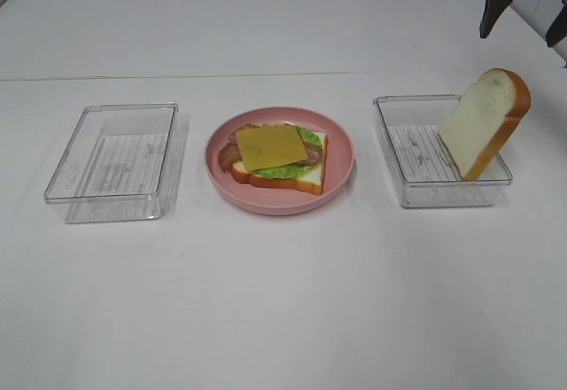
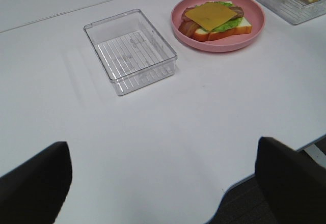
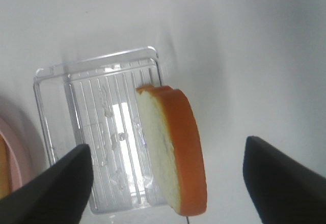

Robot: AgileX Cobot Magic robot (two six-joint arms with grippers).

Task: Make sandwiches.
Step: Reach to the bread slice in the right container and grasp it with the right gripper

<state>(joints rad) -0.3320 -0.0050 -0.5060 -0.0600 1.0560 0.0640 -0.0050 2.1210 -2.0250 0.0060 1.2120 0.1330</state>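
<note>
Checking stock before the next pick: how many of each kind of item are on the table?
Clear trays: 2
Pink plate: 1
Bread slices: 2
Lettuce: 1
Bacon: 1
Cheese slice: 1
Total: 8

Right tool (image 1: 523, 4) cut by frame edge; bacon (image 1: 229, 153) mostly under cheese (image 1: 270, 146).
</note>
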